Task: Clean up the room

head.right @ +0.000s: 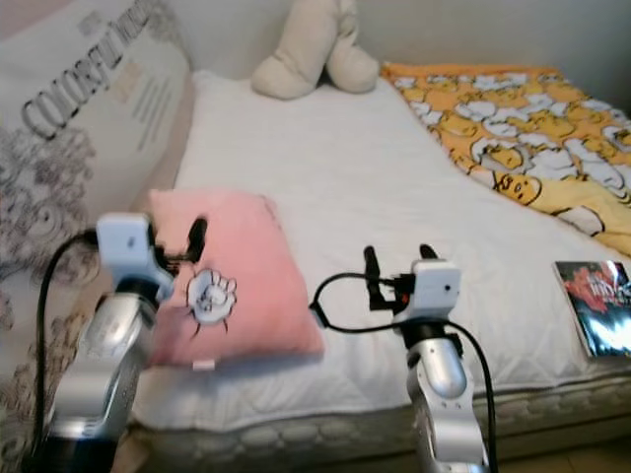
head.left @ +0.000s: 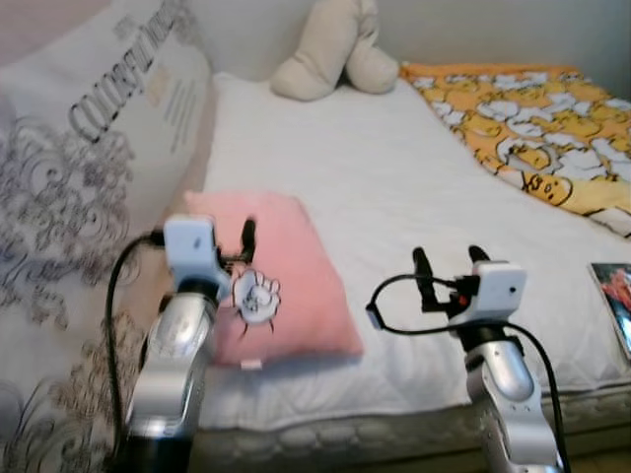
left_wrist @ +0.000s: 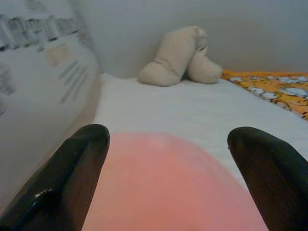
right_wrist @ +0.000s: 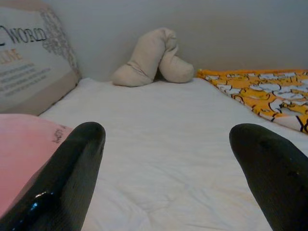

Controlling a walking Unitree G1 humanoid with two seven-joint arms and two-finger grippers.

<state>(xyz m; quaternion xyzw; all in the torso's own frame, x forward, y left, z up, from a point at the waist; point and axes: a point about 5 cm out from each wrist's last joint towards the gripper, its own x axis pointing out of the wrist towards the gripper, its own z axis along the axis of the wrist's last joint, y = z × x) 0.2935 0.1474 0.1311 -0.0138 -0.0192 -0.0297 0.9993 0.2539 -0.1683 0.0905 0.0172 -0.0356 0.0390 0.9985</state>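
A soft pink square pillow [head.left: 271, 276] with a white cartoon patch lies near the front edge of a white quilted mattress [head.left: 394, 177]. The left gripper [left_wrist: 168, 163] hovers over it, fingers spread. The right gripper [head.left: 452, 262], fingers also spread wide, hangs above bare mattress beside the pillow.

Head eyes: high, facing down over the bed [head.left: 394, 197].
Wrists: low, facing along it.
Shared: beige plush toy [left_wrist: 178, 57].
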